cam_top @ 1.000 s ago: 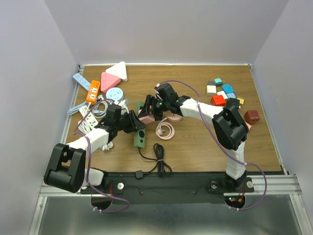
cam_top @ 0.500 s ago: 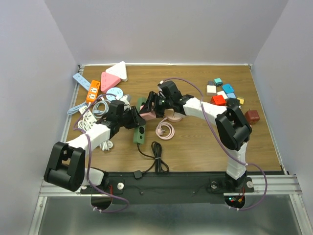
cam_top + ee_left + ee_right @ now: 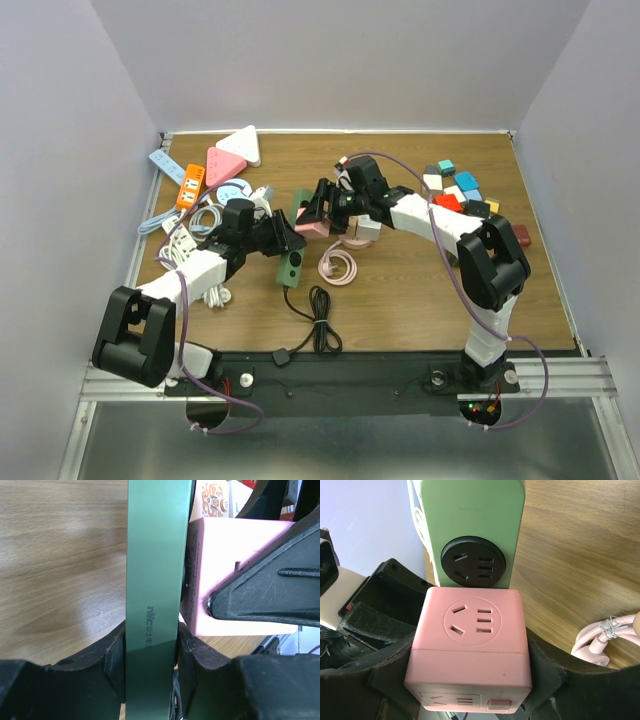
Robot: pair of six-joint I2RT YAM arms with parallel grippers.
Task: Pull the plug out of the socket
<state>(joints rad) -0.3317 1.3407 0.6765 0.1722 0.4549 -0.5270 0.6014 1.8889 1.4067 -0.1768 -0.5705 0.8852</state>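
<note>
Arms first, from the top camera: left arm (image 3: 200, 265) and right arm (image 3: 420, 215) both reach in to the middle of the wooden surface (image 3: 400, 290). They meet at a green power strip (image 3: 290, 268) with a pink cube plug (image 3: 310, 227) on it. The left jaws are on the strip roughly halfway along and the right jaws are on the cube, so the two are pretty much nose to nose. A coiled pink cable (image 3: 338, 266) lies just right of the strip, and a bundled black cord (image 3: 320, 325) sits nearer the arm bases. Far left there's a pile of other power strips (image 3: 190, 185), and far right a cluster of coloured cube adapters (image 3: 455, 185).

Left wrist cam: the strip (image 3: 152, 580) is seen edge-on, running straight up the frame. It's pinched between the two black fingers (image 3: 114, 662), so the left jaws are closed on it. The pink cube (image 3: 220, 550) sits tight against the strip's right-hand face with only a thin dark seam between them. Can't tell from here if the pins are seated. A black finger of the right arm (image 3: 270, 587) presses on the cube.

Right wrist cam: the cube (image 3: 470, 630) fills the middle with its socket face toward the lens. Fingers (image 3: 385, 667) clamp it on both sides, so the right jaws are closed on the cube. The green strip (image 3: 472, 505) stands behind it, with its round black outlet (image 3: 472, 560) just above the cube's top edge. The pink cable (image 3: 607, 630) shows at the right edge.
</note>
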